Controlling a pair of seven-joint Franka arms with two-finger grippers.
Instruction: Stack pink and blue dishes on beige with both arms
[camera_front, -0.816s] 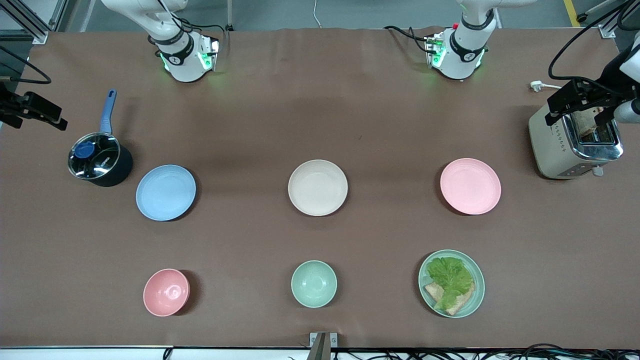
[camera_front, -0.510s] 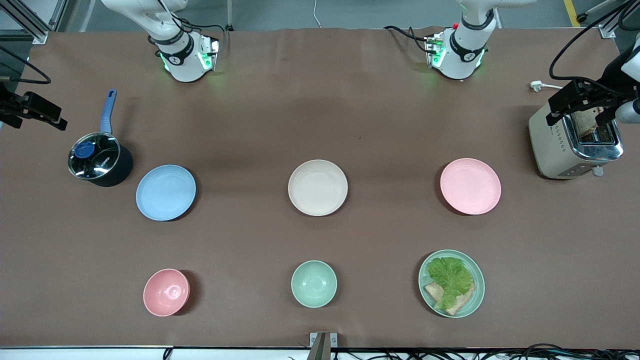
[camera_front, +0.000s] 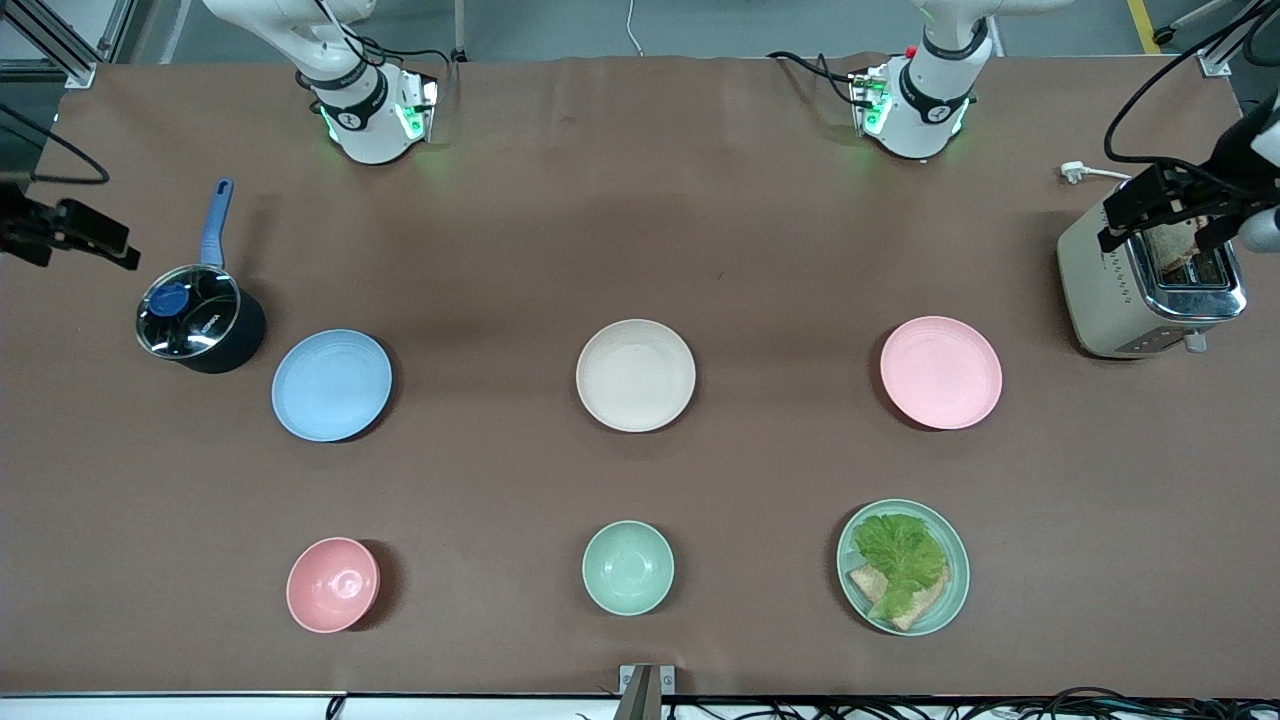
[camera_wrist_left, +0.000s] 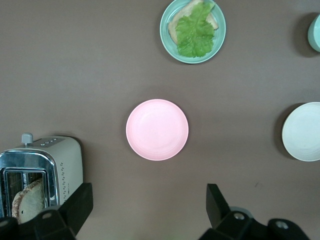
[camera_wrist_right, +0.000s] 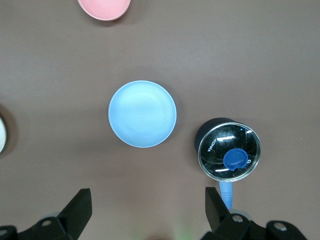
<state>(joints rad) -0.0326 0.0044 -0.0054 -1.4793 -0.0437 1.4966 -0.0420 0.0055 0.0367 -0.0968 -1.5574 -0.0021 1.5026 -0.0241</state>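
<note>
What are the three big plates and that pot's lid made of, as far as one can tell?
The pink plate, blue plate and beige plate look like matte plastic or a fibre composite: flat pastel colour with no glare, though glazed ceramic seems unlikely rather than excluded. The pot's lid looks like glass, see-through with bright reflections, with a blue knob.

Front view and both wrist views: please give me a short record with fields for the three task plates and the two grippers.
pink plate: bare, on the table toward the left arm's end, beside the toaster
blue plate: bare, toward the right arm's end, beside the lidded pot
beige plate: between them, nothing stacked on it
left gripper: jaws open, above the toaster
right gripper: jaws open, holding nothing
</note>
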